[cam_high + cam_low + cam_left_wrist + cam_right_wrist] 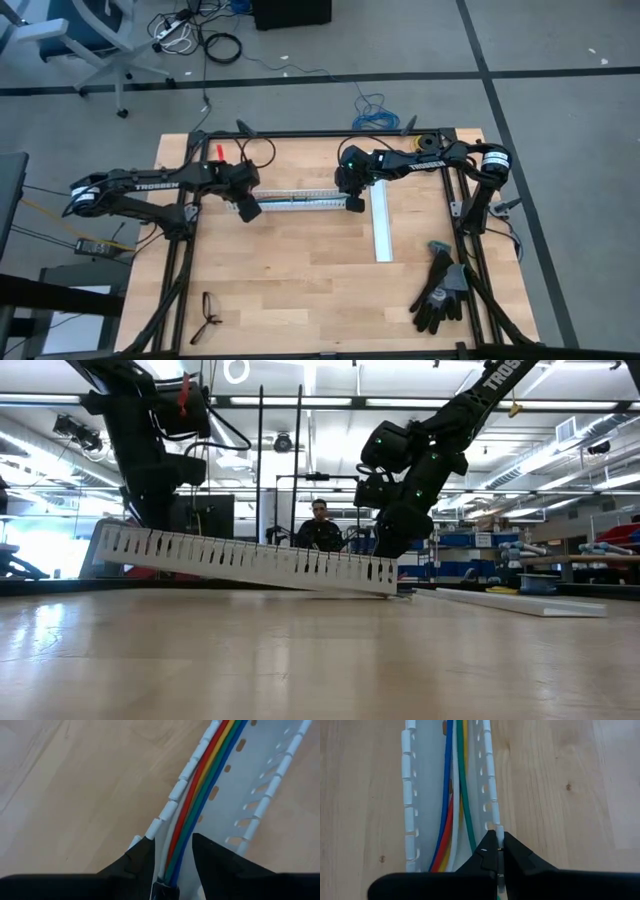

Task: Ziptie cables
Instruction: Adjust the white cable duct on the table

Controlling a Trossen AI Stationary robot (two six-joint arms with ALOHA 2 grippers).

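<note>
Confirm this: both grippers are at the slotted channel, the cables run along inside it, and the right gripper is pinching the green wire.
One thing is wrong. The right gripper is shut on the white slotted channel's side wall, not the green wire, which lies free beside it among the cables. The right wrist view shows this. The left gripper is at the channel too.

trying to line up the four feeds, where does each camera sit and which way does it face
High view: above the table, looking straight down; both arms show, left pincer and right pincer at the ends of the slotted channel.
Low view: at table-top height, looking level into the room; both arms come down from above; the channel's left end is raised.
Left wrist view: on the left arm, looking past its fingers along the cables.
Right wrist view: on the right arm, fingers shut on the channel's wall.
Both wrist views share the cables lying in the channel.
</note>
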